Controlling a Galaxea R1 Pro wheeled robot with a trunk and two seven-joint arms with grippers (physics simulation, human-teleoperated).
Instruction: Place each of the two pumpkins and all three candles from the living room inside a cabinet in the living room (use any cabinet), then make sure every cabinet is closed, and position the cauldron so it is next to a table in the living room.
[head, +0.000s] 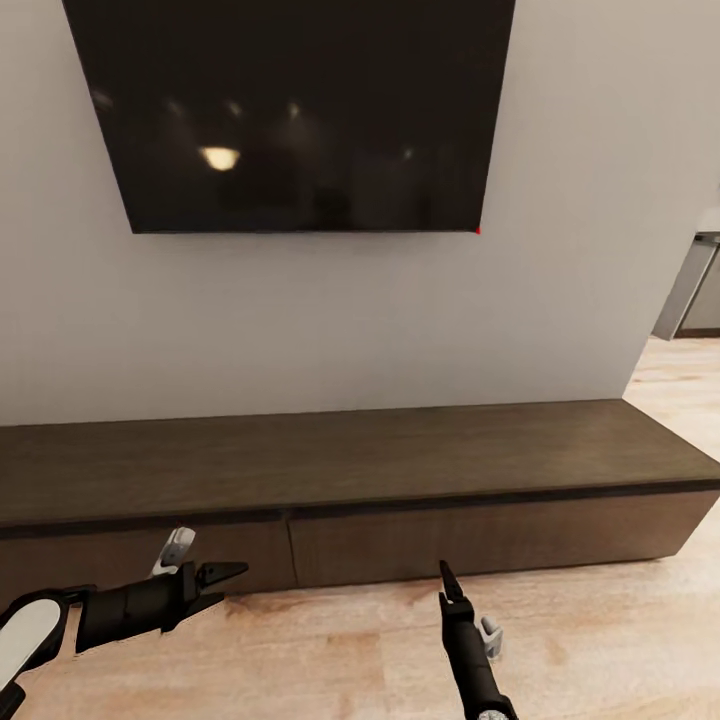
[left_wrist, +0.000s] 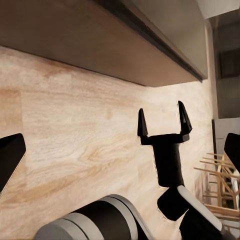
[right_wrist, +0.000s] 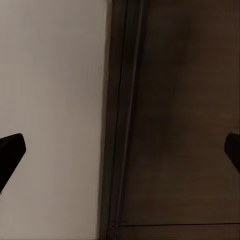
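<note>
Long low dark-brown wooden cabinet sits vs the wall under the TV, fronts shut. Left claw and right claw both spread, empty. Risk: handleless fronts, fingertips may slip w/o catching the edge.

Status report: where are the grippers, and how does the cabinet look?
Left gripper open, empty, low before the long dark-brown wooden cabinet. Right gripper open, empty, above the light plank floor. Cabinet fronts look shut; nothing in the way.

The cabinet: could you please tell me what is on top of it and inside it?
The cabinet has a bare dark wooden top. Its fronts are shut, so whatever lies inside is hidden.
</note>
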